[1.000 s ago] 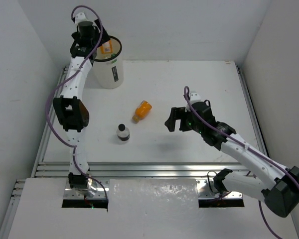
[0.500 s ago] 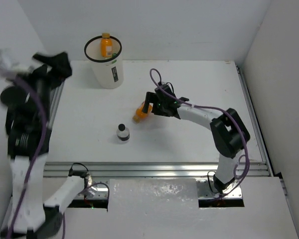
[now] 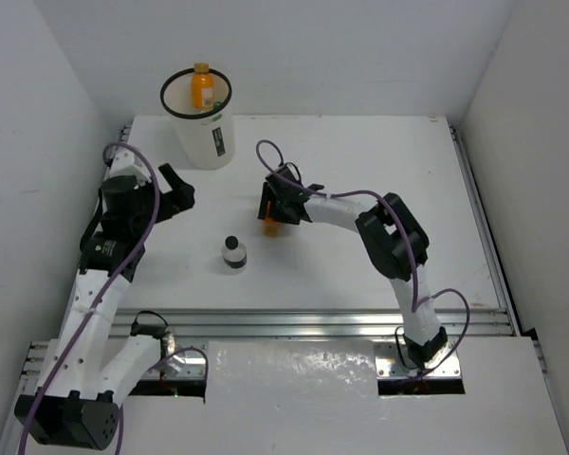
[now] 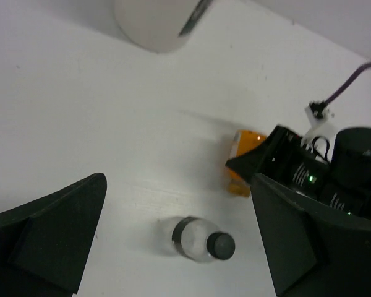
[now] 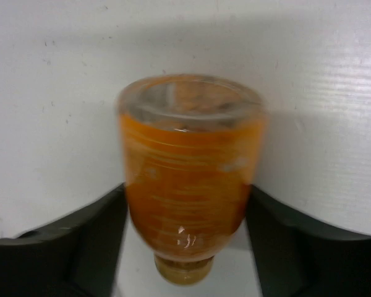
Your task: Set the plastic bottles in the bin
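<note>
My right pincer (image 5: 185,201) clasps, it seems, the lying orange bottle (image 5: 188,148); next, lift it clear toward the bin (image 3: 204,142).

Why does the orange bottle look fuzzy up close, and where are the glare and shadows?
Right wrist: the orange bottle fills the middle of the frame, probably too near to be sharp, a soft shadow beside it. Left wrist: the bin is blurred and washed out. Top external: even light, faint shadows, glare on the shiny sheet at the near edge.
</note>
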Robot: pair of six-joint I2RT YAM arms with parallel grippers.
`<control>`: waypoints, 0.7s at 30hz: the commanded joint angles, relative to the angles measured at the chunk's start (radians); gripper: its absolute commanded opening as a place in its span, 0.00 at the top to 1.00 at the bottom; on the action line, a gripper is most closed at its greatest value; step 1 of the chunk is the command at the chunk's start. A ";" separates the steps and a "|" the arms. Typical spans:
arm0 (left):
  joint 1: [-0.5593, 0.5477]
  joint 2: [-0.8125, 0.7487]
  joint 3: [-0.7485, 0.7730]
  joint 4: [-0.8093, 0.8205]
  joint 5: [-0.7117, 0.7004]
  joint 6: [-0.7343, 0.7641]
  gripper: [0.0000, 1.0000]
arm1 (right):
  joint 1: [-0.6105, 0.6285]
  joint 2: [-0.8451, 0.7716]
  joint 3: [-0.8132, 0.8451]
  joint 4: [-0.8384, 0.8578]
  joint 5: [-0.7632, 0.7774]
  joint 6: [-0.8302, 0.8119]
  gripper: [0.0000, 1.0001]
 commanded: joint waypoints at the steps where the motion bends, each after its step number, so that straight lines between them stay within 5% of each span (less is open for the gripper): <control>1: -0.006 -0.051 -0.036 0.095 0.134 0.022 0.00 | 0.007 -0.052 -0.031 0.062 0.053 -0.124 0.34; 3: -0.006 -0.027 -0.059 0.133 0.220 0.011 0.00 | 0.005 -0.076 -0.052 0.120 0.046 -0.248 0.45; 4: -0.006 -0.021 -0.068 0.141 0.251 0.004 0.00 | 0.005 -0.119 -0.097 0.157 0.024 -0.306 0.61; 8: -0.008 0.015 -0.091 0.229 0.465 -0.062 0.00 | 0.005 -0.359 -0.351 0.440 -0.106 -0.491 0.79; 13: -0.041 0.061 -0.078 0.402 0.705 -0.176 0.00 | 0.007 -0.726 -0.762 0.693 -0.347 -0.624 0.80; 21: -0.333 0.202 -0.025 0.587 0.747 -0.253 0.00 | 0.010 -1.064 -0.843 0.664 -0.497 -0.603 0.80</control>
